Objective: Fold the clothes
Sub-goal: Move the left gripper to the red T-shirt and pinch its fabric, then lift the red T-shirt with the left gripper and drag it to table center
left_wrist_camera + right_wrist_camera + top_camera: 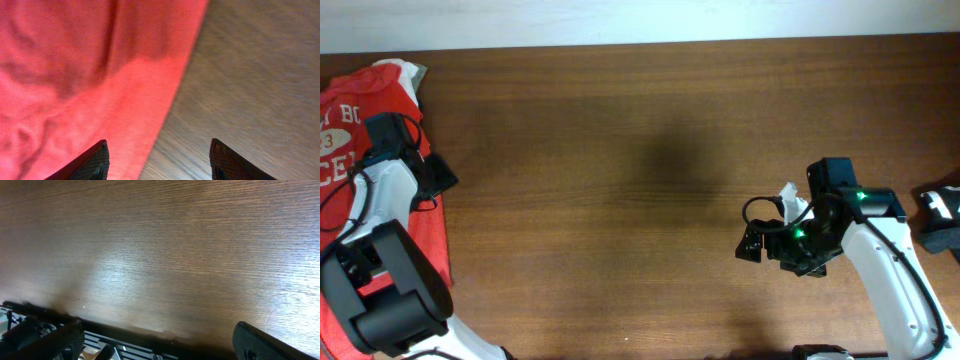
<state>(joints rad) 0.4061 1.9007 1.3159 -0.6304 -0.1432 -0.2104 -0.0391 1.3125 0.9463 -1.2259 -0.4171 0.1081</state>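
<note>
The red-orange T-shirt [345, 110] with white lettering lies crumpled at the table's far left, partly under my left arm and cut off by the frame edge. My left gripper [438, 176] hovers over the shirt's right edge. In the left wrist view the jaws [160, 162] are open and empty, one finger over the red fabric [75, 80] and the other over bare wood. My right gripper [753, 246] is far from the shirt, on the right side of the table. Its jaws [160, 347] are open and empty above the wood near the table's front edge.
A strip of white cloth [413, 70] peeks out at the shirt's top edge. A black and white device [938, 218] sits at the right edge. The dark wooden table [620, 150] stretches between the arms. Its front edge shows in the right wrist view [150, 332].
</note>
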